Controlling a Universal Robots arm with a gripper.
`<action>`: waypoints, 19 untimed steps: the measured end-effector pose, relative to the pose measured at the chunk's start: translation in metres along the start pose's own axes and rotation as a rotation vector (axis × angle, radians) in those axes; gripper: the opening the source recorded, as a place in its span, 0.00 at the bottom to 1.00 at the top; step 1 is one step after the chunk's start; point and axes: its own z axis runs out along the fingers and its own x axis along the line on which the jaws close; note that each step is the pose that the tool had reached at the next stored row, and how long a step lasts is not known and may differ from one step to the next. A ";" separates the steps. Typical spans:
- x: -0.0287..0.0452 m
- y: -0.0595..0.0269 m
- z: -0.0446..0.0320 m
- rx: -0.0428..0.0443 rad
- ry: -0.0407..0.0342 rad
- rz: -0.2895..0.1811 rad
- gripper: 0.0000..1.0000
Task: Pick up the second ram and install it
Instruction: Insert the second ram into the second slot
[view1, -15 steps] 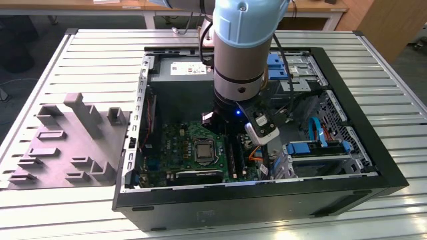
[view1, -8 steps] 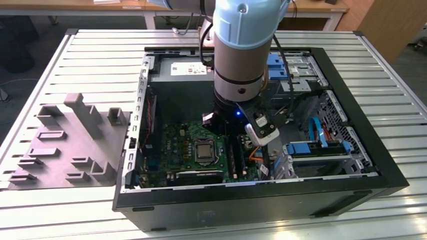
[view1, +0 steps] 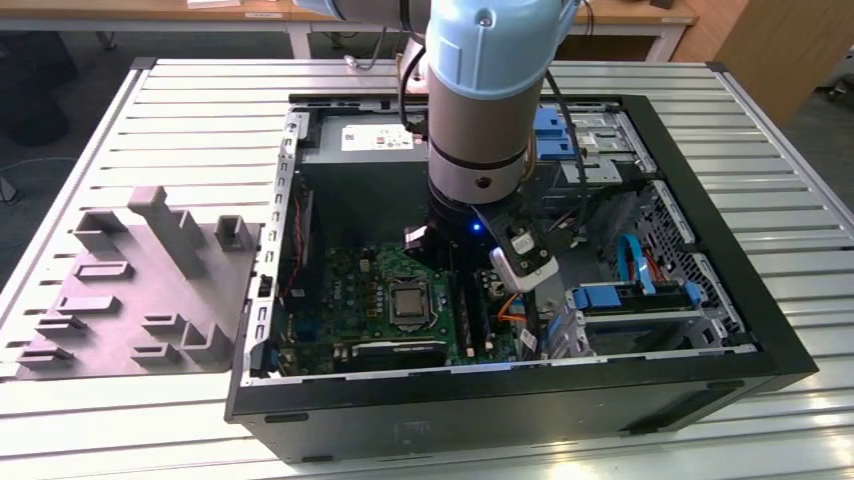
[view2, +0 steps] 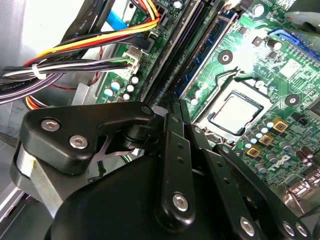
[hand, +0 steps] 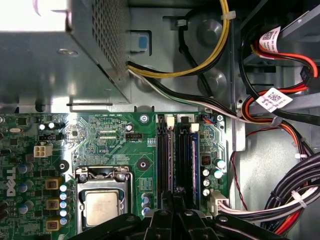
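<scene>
Blue-green second ram (view2: 204, 51), thin, seen edge-on.

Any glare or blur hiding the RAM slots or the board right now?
Second wrist view: bright glare washes out the motherboard above the CPU socket, and the gripper linkage is a soft dark foreground. First wrist view: the power supply corner is blown white; the RAM slots read clearly.

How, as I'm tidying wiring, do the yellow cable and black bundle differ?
The yellow cable is thin, yellow and black strands; the black bundle is thicker, many wires. The yellow cable arcs across the case wall; the black bundle runs beside the motherboard. Both carry white ties.
</scene>
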 end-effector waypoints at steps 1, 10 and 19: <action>0.0000 0.0000 0.0000 -0.0001 0.0000 0.000 0.12; 0.0000 0.0000 0.0001 -0.0001 0.0000 0.000 0.19; -0.0012 0.0010 -0.0232 -0.0003 -0.0001 0.000 0.19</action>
